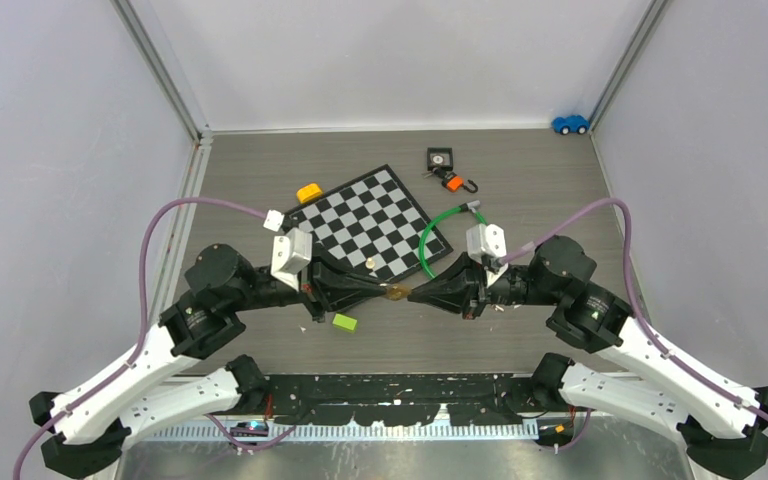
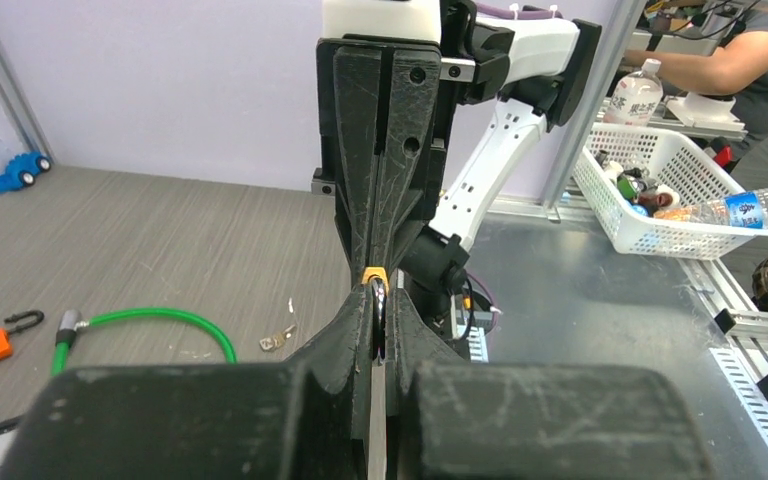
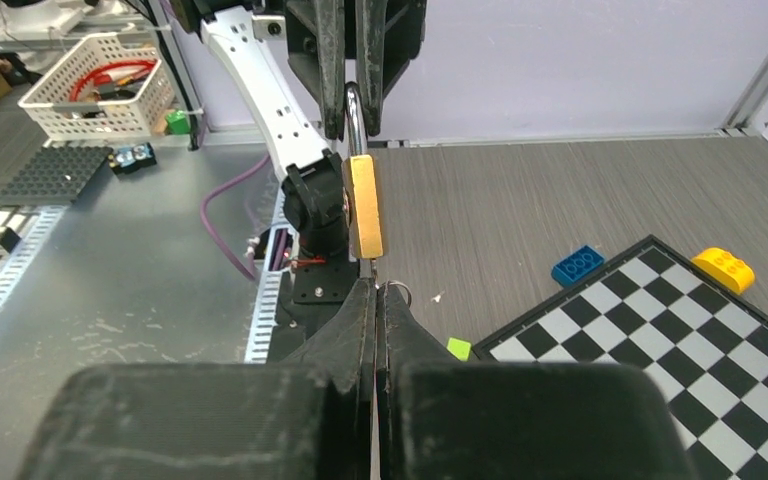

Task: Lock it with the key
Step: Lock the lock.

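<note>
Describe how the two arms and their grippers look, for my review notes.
The left arm and right arm are built alike, with white link shells between bulky black joint housings. The left gripper and right gripper are matte black and taper to a wedge. The wrist views show their plastic scuffed and scratched. Each wrist carries a white camera block fed by a looping purple cable.

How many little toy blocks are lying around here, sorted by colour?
Yellow block: 1
Blue block: 1
Green block: 1
Total: 3
</note>
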`<state>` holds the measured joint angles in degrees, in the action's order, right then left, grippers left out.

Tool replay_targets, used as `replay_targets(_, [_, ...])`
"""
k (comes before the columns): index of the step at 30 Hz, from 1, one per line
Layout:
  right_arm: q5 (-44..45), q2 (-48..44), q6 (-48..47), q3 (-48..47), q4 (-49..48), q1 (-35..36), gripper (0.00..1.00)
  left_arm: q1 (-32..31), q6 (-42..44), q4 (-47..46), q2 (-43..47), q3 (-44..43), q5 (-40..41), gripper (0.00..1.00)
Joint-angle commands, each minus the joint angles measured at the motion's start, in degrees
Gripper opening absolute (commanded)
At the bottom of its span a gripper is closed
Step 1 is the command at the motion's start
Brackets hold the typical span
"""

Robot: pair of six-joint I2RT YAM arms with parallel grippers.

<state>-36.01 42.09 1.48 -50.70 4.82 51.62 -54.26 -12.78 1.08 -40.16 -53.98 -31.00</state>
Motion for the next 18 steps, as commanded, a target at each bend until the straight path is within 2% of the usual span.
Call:
replay_targets(1, [4.46,-1.42,-4.07,4.27,6.32,-0.29,0.00,0.15,0.29,-6.27,1.97,-2.18,1.55,0.00])
replay_targets(12, [9.29,-5.20,-2.09,11.92,6.83,-0.27,0.00,0.15,1.09,-4.67,2.46,-2.19,2.88,0.00])
replay_targets(15, [13.85,-5.06,2.88,12.88,6.66,-0.29,0.00,0.14,1.02,-2.28,1.67,-2.32,5.32,0.00])
replay_targets(18, [17.93,-4.44,10.05,13.80,6.42,-0.29,0.00,0.16,0.49,2.38,0.39,-2.41,11.79,0.00])
